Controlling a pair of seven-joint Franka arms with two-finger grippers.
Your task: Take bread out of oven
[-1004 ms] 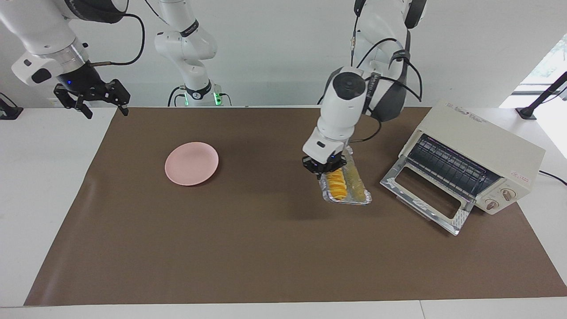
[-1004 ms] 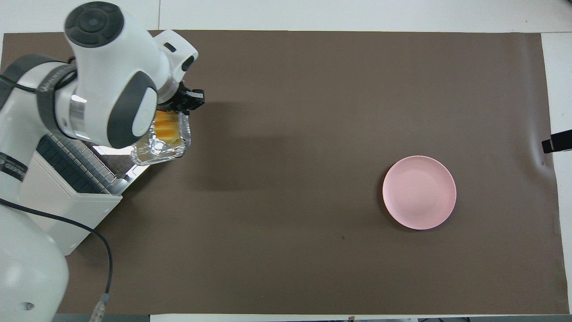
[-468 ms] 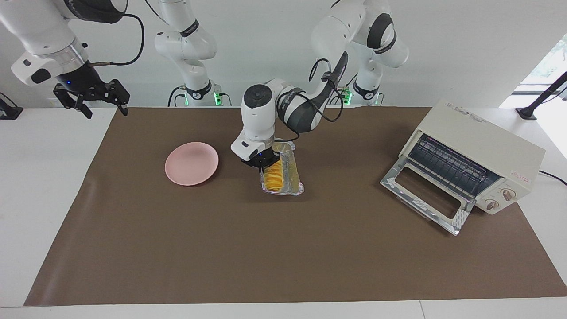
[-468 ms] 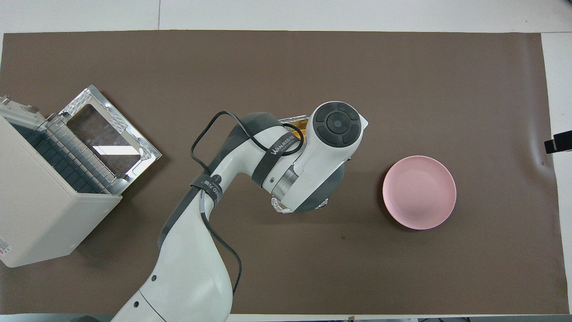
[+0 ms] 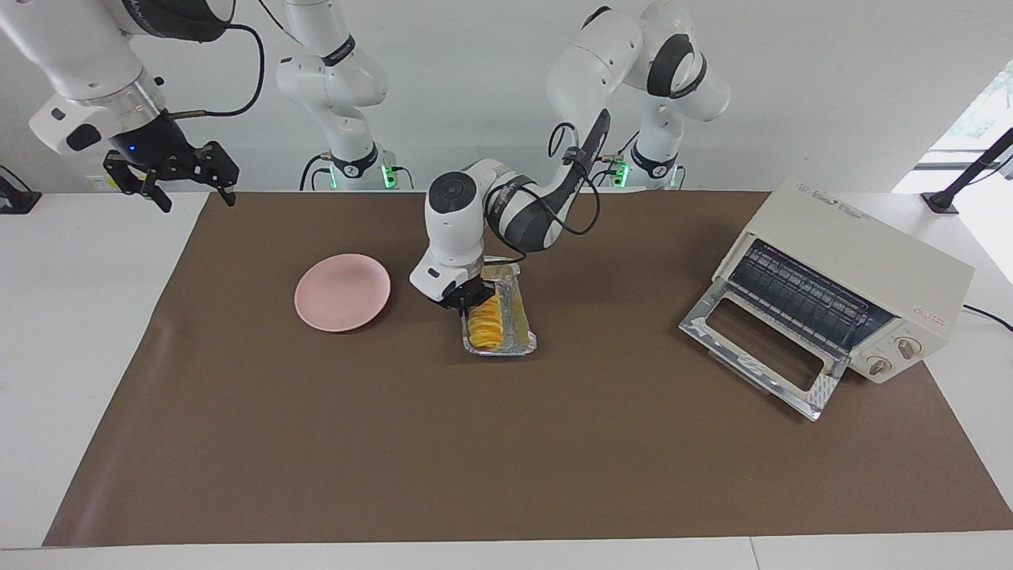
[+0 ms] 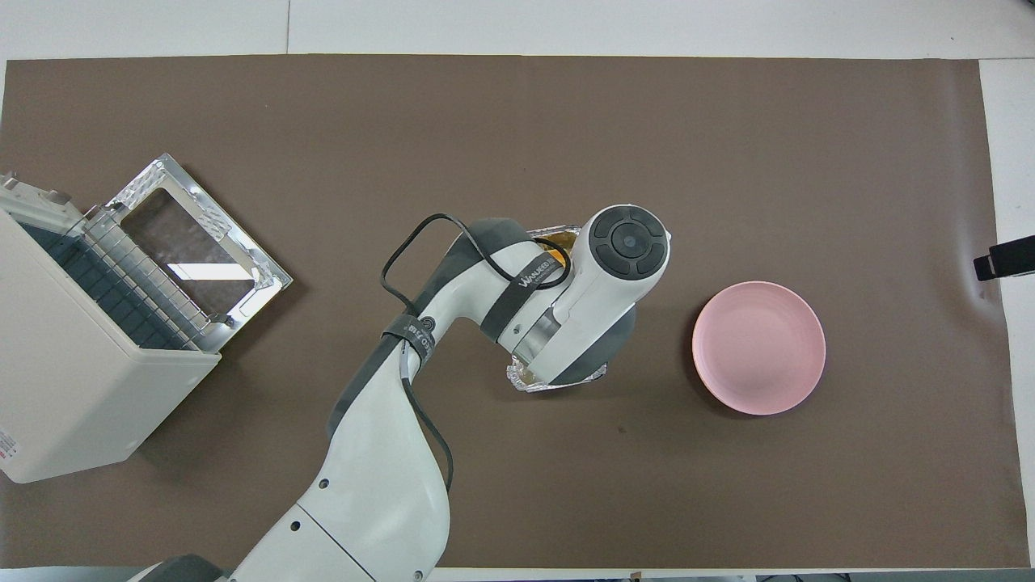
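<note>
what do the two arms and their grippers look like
Both arms are glossy white with dark grey joint bands and round grey end caps. Loose black cables loop along them. The left gripper and the right gripper are black; a black band with white lettering wraps the left arm.

My two glossy white Franka arms (image 5: 467,214) have dark grey joint bands and round black end caps. Black cables loop along them, strapped by lettered black bands. The right black two-finger gripper glows blue; green lights mark both bases at twelve o'clock.
</note>
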